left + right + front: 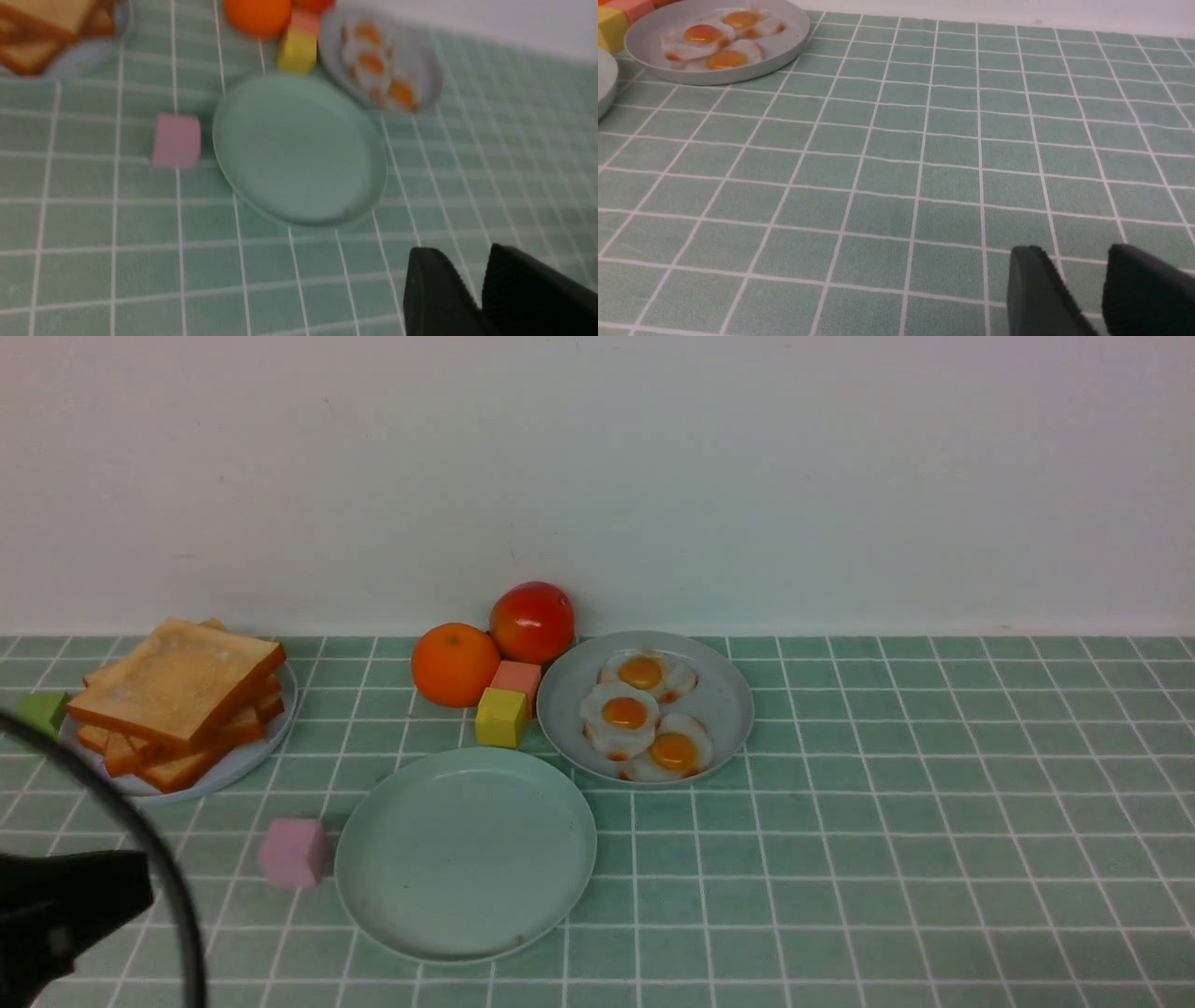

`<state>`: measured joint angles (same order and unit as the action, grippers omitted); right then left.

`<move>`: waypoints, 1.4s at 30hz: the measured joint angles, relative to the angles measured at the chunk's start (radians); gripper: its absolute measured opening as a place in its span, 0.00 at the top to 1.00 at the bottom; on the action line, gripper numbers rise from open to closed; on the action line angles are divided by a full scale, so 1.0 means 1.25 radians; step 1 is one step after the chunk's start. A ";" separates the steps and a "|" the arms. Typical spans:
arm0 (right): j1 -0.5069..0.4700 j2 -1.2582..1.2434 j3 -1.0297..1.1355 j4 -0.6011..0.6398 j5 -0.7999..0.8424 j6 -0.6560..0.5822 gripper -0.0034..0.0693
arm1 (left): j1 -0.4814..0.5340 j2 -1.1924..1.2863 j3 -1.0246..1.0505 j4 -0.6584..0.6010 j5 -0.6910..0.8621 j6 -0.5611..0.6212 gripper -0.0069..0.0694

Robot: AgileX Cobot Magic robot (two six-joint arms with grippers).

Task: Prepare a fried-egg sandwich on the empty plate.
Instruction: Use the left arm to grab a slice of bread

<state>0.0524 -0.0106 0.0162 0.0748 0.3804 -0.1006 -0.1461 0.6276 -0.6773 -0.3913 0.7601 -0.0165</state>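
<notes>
The mint-green plate, bare, is seen in front of the tomato and orange, between the bread plate and egg plate. Toast is heaped crookedly on the one; three fried eggs are crowded on the other. No sandwich is made; laying the first slice seems the step in hand. The top slice should be pinched by its overhanging edge, lifted level and lowered onto the middle of the mint plate, lest those beneath be dragged along. The left gripper is parted with nothing held, as is the right. The pink block, beside the mint plate, should be cleared from above; the yellow, coral and green blocks are better left untouched.
</notes>
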 joint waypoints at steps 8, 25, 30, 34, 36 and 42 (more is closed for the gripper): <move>0.000 0.000 0.007 0.223 -0.105 0.114 0.62 | -0.013 0.172 -0.049 -0.043 0.037 0.067 0.67; 0.070 0.315 -0.471 0.289 0.392 0.014 0.97 | -0.111 0.430 -0.221 0.191 0.048 0.050 0.93; 0.070 0.494 -0.657 0.187 0.578 -0.016 0.96 | -0.038 0.641 -0.358 0.277 0.049 0.032 0.93; 0.079 0.545 -0.729 0.177 0.613 -0.031 0.95 | 0.025 0.776 -0.477 0.306 0.039 0.026 0.93; 0.085 0.546 -0.740 0.185 0.612 -0.043 0.95 | 0.047 0.850 -0.535 0.336 0.015 0.028 0.93; 0.087 0.543 -0.743 0.201 0.613 -0.098 0.95 | 0.052 0.987 -0.655 0.472 -0.001 0.063 0.85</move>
<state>0.1615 0.6682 -0.9126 0.3266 1.1466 -0.2228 -0.0808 1.8608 -1.4963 0.1984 0.7591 0.0617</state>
